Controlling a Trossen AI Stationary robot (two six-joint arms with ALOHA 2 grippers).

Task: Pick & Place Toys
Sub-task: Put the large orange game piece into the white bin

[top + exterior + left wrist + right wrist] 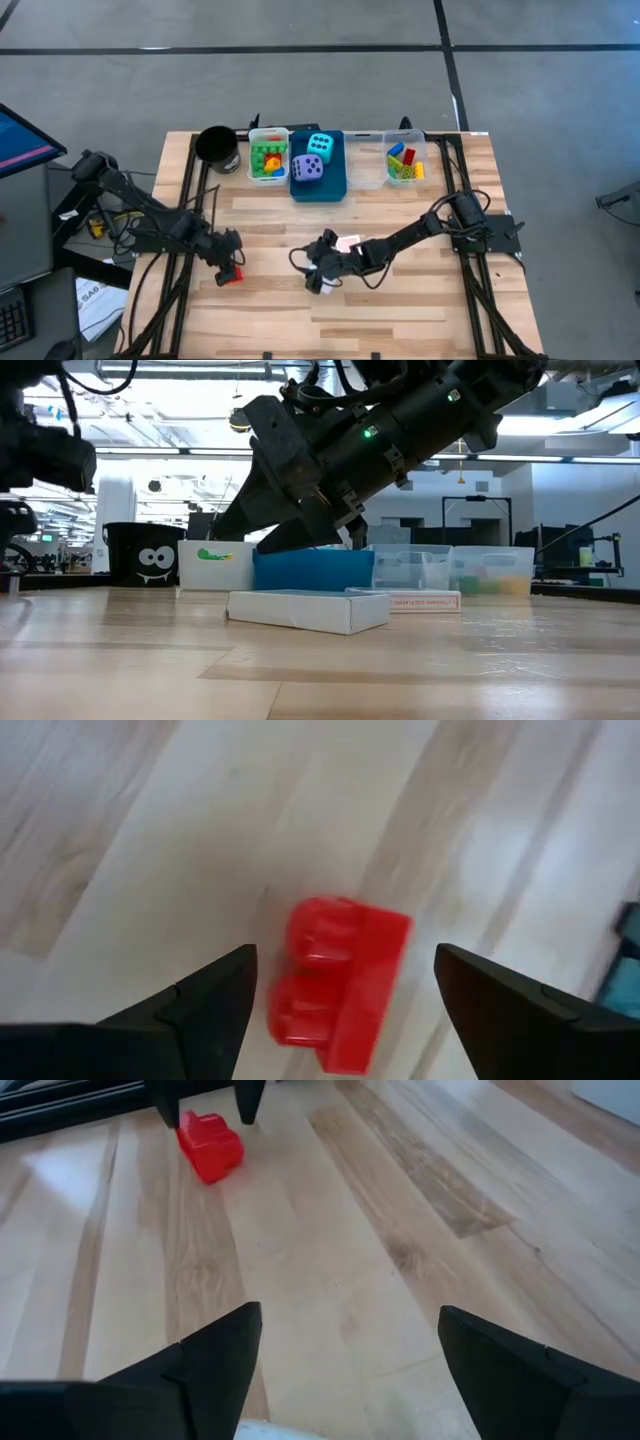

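Observation:
A red brick [335,982] lies on the wooden table [400,320] at its left middle, also seen as the red brick [232,275] in the high view. My left gripper [345,970] points steeply down over it, open, one finger on either side of the brick and apart from it. My right gripper [350,1315] stands open near the table's middle [308,272], low over the wood. A flat white card box [305,610] lies on the table under the right arm, and a second white card [347,243] lies just behind it.
Along the far edge stand a black cup [217,147], a white bin [268,155] with bricks, a blue bin [332,180] holding a cyan and a purple die, and clear bins [405,160] with more bricks. Bare wood lies toward the near edge.

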